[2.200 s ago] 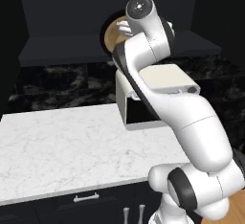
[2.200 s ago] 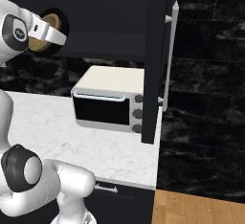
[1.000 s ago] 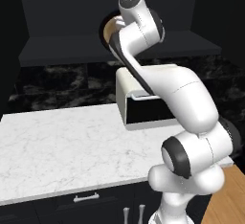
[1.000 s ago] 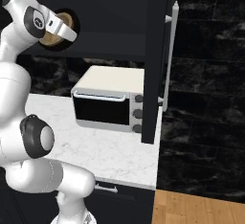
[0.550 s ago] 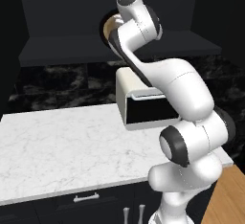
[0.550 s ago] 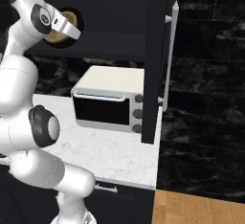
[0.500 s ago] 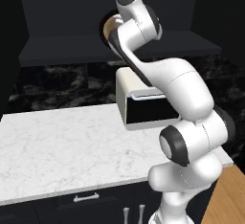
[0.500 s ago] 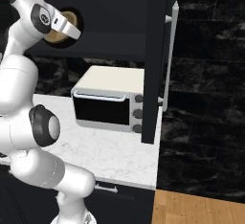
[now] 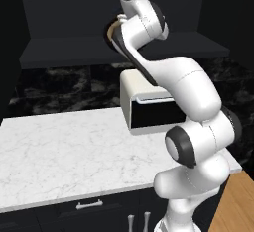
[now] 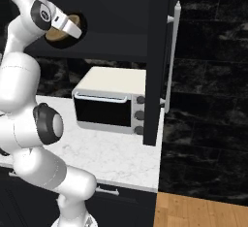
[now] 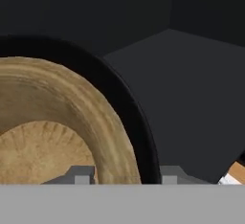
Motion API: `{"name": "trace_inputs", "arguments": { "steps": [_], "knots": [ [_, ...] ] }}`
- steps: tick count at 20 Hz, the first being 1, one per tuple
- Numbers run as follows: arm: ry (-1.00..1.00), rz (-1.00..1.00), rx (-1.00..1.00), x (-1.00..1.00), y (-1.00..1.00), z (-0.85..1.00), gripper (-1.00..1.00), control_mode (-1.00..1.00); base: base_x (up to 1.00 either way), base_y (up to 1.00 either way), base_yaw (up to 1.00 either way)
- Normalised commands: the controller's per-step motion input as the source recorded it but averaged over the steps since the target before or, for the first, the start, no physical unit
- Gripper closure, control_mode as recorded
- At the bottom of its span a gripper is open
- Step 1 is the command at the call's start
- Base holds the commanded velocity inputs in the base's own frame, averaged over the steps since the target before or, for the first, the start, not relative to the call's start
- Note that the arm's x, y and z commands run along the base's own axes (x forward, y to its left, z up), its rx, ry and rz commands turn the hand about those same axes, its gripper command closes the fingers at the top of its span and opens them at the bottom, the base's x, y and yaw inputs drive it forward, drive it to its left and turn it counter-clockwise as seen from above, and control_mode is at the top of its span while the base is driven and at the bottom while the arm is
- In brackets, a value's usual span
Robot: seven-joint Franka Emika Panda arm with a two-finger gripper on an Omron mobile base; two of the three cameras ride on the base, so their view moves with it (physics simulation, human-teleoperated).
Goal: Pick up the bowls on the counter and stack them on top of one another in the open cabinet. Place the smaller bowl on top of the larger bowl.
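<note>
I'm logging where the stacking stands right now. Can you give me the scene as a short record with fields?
small bowl: shallow tan wooden bowl, nested inside the black one
large bowl: wide glossy black bowl, up at the open dark-grey wall cabinet
gripper: gripper, fingers astride both bowl rims; closure unclear
counter: white marble slab, bearing a cream toaster oven

tan smaller bowl (image 11: 52, 122) nested in black larger bowl (image 11: 131, 103) — inside open cabinet (image 11: 191, 74)
</note>
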Motion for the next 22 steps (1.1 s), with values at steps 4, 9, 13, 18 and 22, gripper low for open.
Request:
{"name": "trace_inputs", "arguments": {
  "steps": [4, 9, 13, 18, 22],
  "knots": [
    [0.04, 0.00, 0.00, 0.00, 0.00, 0.00, -1.00, -1.00, 0.00, 0.00, 0.00],
    [0.02, 0.00, 0.00, -0.07, 0.00, 0.03, -1.00, -1.00, 0.00, 0.00, 0.00],
    [-0.05, 0.03, 0.00, -0.89, 0.00, 0.13, -1.00, -1.00, 0.00, 0.00, 0.00],
    [-0.08, 0.09, -0.02, -1.00, 0.00, 0.01, -1.00, -1.00, 0.00, 0.00, 0.00],
    [-0.05, 0.12, -0.04, -1.00, -0.03, -0.06, -1.00, -1.00, 0.00, 0.00, 0.00]
  ]
}}
